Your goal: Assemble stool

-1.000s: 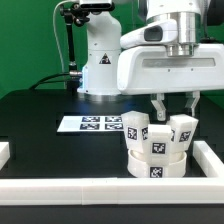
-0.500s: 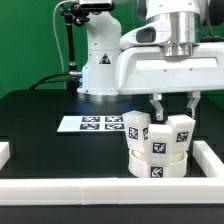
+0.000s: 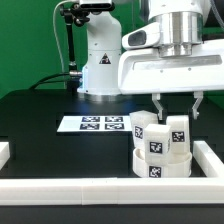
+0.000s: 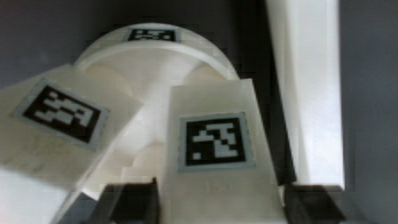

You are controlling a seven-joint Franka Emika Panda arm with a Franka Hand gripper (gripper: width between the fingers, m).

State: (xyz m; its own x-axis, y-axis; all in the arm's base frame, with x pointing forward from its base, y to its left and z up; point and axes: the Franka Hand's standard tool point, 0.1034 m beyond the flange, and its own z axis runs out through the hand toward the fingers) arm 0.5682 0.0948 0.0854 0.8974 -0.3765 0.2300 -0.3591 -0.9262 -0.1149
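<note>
The white stool seat (image 3: pixel 165 166) lies on the black table near the corner of the border rails at the exterior view's right. Three chunky tagged legs stand up from it. My gripper (image 3: pixel 177 112) hangs straight above and is shut on the right-hand leg (image 3: pixel 178 131) near its top. In the wrist view my gripper (image 4: pixel 222 205) has a dark finger (image 4: pixel 134 205) pressed on each side of that leg (image 4: pixel 217 140). A second leg (image 4: pixel 63 110) and a third leg (image 4: pixel 157 40) show beside and beyond it.
The marker board (image 3: pixel 92 123) lies flat behind the stool. A white border rail (image 3: pixel 90 188) runs along the front, and another rail (image 3: pixel 212 155) runs along the exterior view's right; it also shows in the wrist view (image 4: pixel 302 80). The arm's base (image 3: pixel 100 60) stands at the back.
The stool has shifted a little toward the exterior view's right, and the leg on the left has moved with it. My gripper stays around the same leg.
</note>
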